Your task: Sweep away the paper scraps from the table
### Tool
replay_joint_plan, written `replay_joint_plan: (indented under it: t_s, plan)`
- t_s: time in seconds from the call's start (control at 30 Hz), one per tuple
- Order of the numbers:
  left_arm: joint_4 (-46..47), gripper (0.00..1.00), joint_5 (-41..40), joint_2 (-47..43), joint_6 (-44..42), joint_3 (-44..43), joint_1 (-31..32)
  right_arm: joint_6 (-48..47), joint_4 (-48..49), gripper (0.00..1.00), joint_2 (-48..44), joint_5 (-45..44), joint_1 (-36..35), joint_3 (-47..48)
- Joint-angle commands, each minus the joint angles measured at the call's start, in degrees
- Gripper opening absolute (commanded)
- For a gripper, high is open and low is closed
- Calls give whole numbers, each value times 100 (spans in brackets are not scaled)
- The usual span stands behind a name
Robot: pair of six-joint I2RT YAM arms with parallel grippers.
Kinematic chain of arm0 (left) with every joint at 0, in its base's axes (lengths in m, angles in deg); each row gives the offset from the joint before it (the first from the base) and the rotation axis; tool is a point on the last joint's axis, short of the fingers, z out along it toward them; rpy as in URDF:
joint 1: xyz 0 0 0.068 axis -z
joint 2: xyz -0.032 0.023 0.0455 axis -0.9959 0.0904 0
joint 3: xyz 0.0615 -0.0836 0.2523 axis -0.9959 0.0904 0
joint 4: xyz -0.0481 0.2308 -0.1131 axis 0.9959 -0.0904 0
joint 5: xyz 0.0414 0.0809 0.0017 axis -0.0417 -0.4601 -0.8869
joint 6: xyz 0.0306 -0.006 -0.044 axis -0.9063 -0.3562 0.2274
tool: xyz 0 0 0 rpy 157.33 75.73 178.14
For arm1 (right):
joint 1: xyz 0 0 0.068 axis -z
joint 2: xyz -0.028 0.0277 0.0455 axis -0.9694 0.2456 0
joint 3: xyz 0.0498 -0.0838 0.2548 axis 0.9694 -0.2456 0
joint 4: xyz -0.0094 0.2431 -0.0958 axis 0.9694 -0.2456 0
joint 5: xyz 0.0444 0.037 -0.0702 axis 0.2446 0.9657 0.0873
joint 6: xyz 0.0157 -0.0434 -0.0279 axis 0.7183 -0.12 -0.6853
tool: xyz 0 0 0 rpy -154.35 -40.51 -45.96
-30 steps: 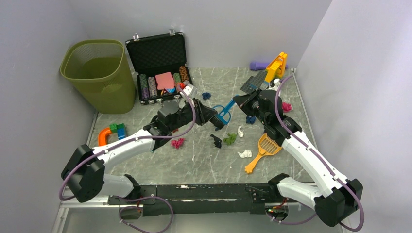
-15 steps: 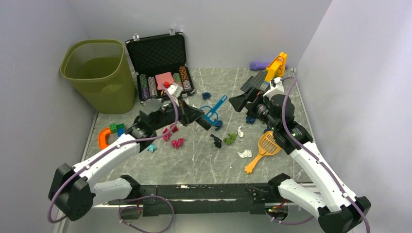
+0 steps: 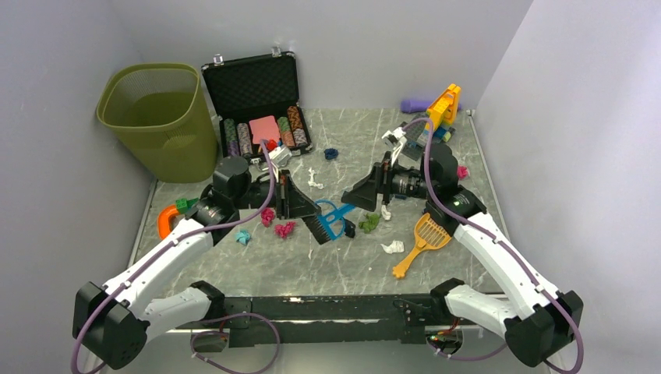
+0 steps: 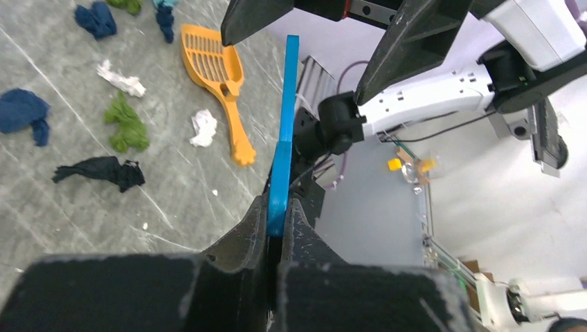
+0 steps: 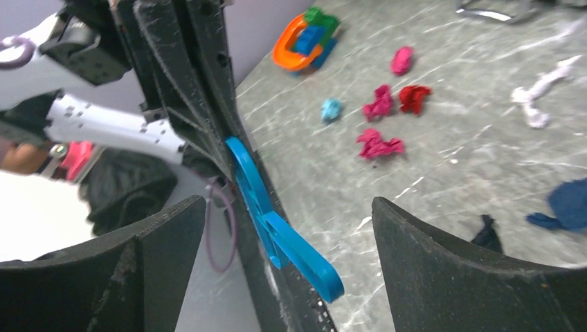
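Note:
Paper scraps lie scattered on the table [image 3: 312, 261]: red and pink wads [image 3: 284, 228], a green one [image 3: 369, 222], a black one [image 3: 348, 227], white ones [image 3: 392, 247]. My left gripper [image 3: 306, 209] is shut on the head end of a blue hand brush [image 3: 329, 220], with its black bristles well above the table. In the left wrist view the blue handle [image 4: 284, 138] sticks up from between the closed fingers [image 4: 304, 225]. My right gripper [image 3: 362, 192] faces it, open. In the right wrist view the brush handle [image 5: 277, 235] lies between the wide-apart fingers [image 5: 443, 263], untouched.
An orange scoop [image 3: 421, 240] lies at the right. A green bin [image 3: 160, 117] and an open black case of chips [image 3: 257, 101] stand at the back left. An orange toy with bricks [image 3: 170, 216] sits at the left edge, and yellow and purple toys [image 3: 441, 105] at the back right.
The right gripper opened and swung left to face the left gripper. The left arm drew back towards the near left, carrying the brush over the scraps.

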Motion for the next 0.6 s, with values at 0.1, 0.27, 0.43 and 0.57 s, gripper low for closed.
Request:
replay_joint_plan:
  t_s: [0.1,0.27,0.43,0.57]
  plan:
    - [201,0,686,-223,354,-65,-13,-245,264,86,100,1572,3,198]
    - [118,0,680,-262,334,-95,-27,-355,59,68,55,1667,2,137]
    - [148,0,649,-258,353,-94,-42,-289,200,53,17,1827,1,-58]
    - [143,0,663,-223,355,-119,-55,-336,90,50,30,1748,8,-98]
